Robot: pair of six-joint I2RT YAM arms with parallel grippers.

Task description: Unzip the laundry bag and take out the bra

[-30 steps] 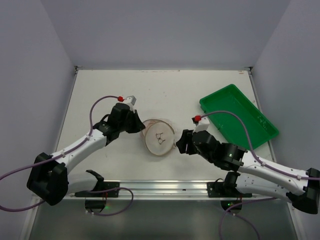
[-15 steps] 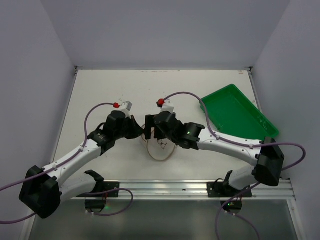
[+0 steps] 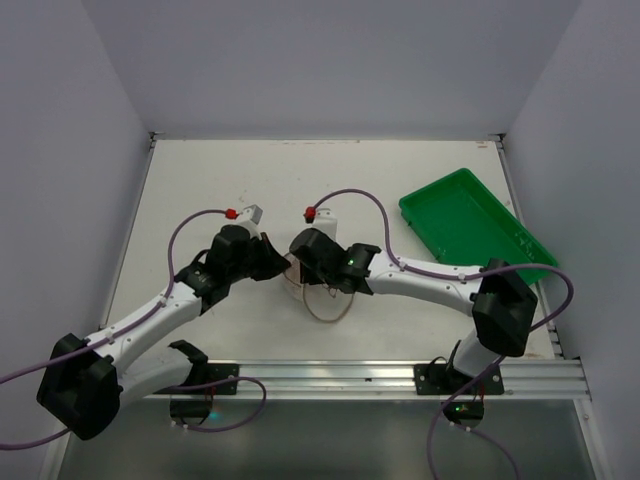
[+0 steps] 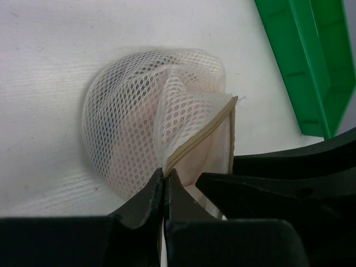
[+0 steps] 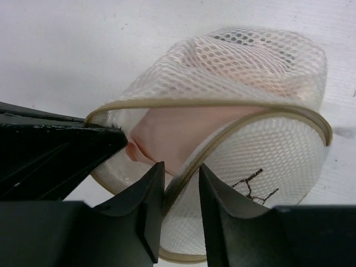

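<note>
The laundry bag (image 3: 324, 303) lies mid-table, a cream mesh disc with a tan zipper rim, partly unzipped. In the right wrist view the bag (image 5: 278, 150) gapes, and the pink-beige bra (image 5: 183, 130) shows inside the opening. My left gripper (image 3: 277, 262) is shut on the tan rim at the bag's left edge; in the left wrist view the gripper (image 4: 165, 177) pinches the rim, with the mesh bag (image 4: 133, 111) beyond. My right gripper (image 3: 300, 268) is over the bag; in its own view the right gripper (image 5: 181, 175) is open, its jaws straddling the lid's zipper rim.
A green rectangular plastic tray (image 3: 480, 230) lies at the right, angled toward the back; its corner shows in the left wrist view (image 4: 311, 61). The left gripper's finger (image 5: 55, 147) lies close to my right gripper. White walls enclose the table.
My right arm has swung from the bag's right side in over it, beside the left gripper. The left gripper has kept its hold on the rim.
</note>
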